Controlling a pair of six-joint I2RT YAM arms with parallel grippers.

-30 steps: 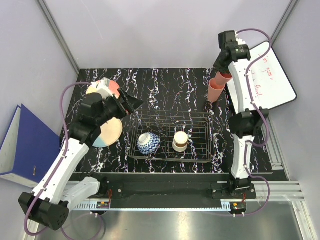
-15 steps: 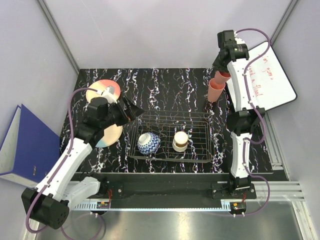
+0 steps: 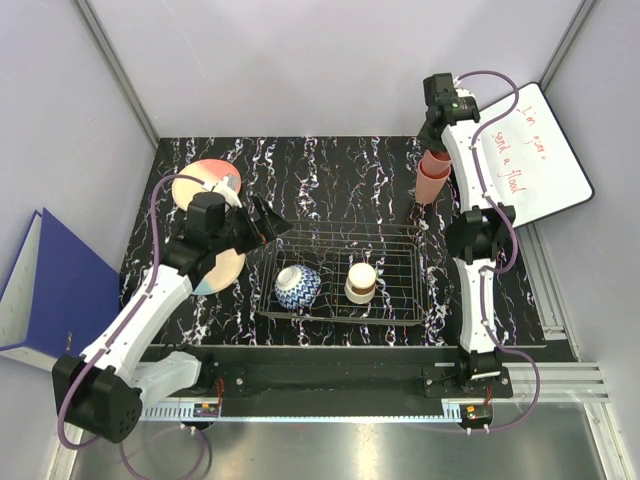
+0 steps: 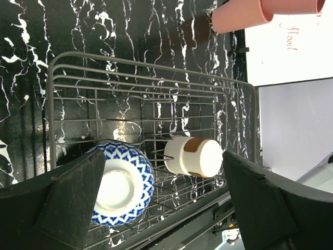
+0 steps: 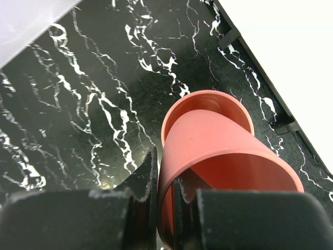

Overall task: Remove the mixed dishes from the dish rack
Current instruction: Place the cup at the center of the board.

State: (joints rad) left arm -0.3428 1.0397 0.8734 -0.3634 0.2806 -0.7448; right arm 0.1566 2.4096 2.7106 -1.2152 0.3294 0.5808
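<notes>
The dish rack (image 3: 390,250) holds the blue-and-white bowl (image 3: 298,286) and the cream cup with a brown band (image 3: 360,282). My left gripper (image 3: 272,226) is open and empty, just above the rack's far left corner. In the left wrist view the rack (image 4: 156,88), the bowl (image 4: 120,190) and the cream cup (image 4: 193,156) lie below the open gripper (image 4: 162,156). My right gripper (image 5: 166,179) is shut on the wall of a pink cup (image 5: 229,156), which is tilted over a second pink cup (image 5: 208,99) on the table. Both cups (image 3: 432,178) are at the far right.
A pink/cream plate (image 3: 200,180) and a light blue/cream plate (image 3: 222,270) lie on the table left of the rack. A whiteboard (image 3: 530,160) leans at the right edge. A blue folder (image 3: 40,285) lies off the table at the left.
My left gripper has moved down toward the rack's far left corner, uncovering the pink plate. My right wrist has shifted slightly left, still holding the pink cup.
</notes>
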